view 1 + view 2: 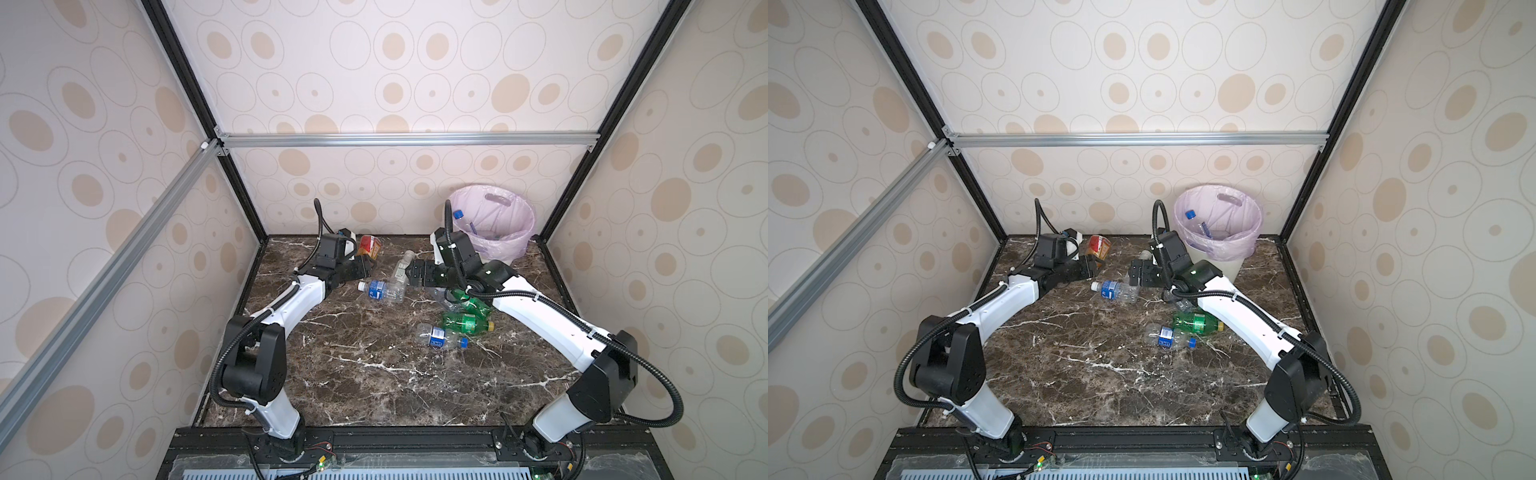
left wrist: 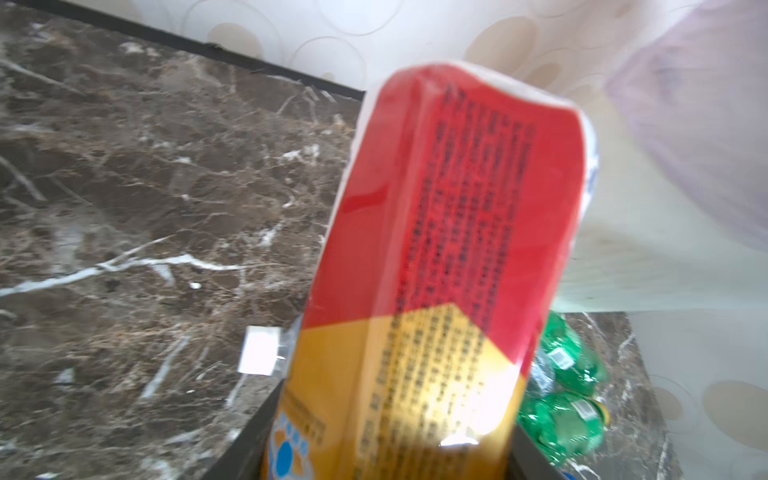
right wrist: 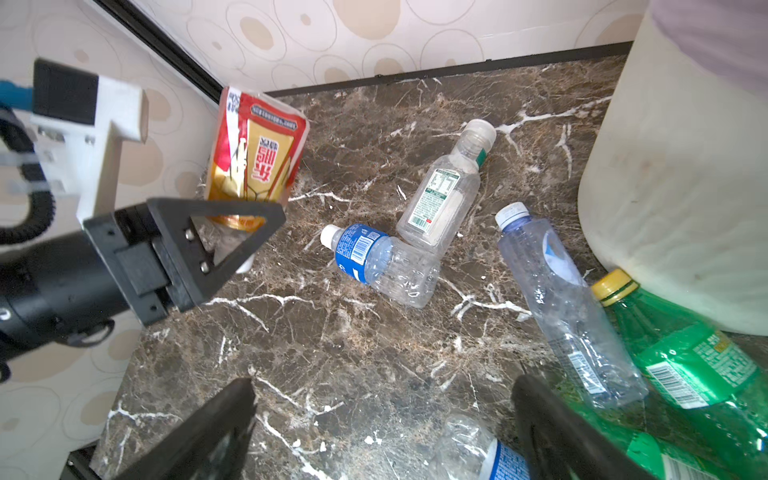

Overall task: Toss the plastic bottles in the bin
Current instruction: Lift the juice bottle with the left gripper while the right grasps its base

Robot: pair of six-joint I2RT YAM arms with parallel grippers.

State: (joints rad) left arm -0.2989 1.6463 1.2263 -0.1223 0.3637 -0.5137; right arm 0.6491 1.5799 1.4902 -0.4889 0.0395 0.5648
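My left gripper (image 1: 365,266) (image 2: 390,457) is shut on a bottle with a red-and-gold label (image 1: 370,246) (image 1: 1099,245) (image 3: 255,158), held near the back wall. My right gripper (image 1: 411,272) (image 3: 382,424) is open above the table, with nothing between its fingers. Beside it lie a blue-labelled bottle (image 1: 382,290) (image 3: 374,259) and a clear bottle with a green-and-white label (image 3: 446,195). Two green bottles (image 1: 465,322) (image 3: 685,357) and clear ones (image 1: 440,334) (image 3: 565,303) lie under the right arm. The bin (image 1: 528,224) (image 1: 1254,224) stands at the back right, and a blue-capped bottle (image 1: 458,215) is inside it.
The brown marble table (image 1: 353,374) is walled in by patterned panels and black frame posts (image 1: 249,208). The bin's cream wall (image 3: 673,166) stands close to the right wrist. The right arm's forearm (image 1: 540,316) covers part of the green bottles.
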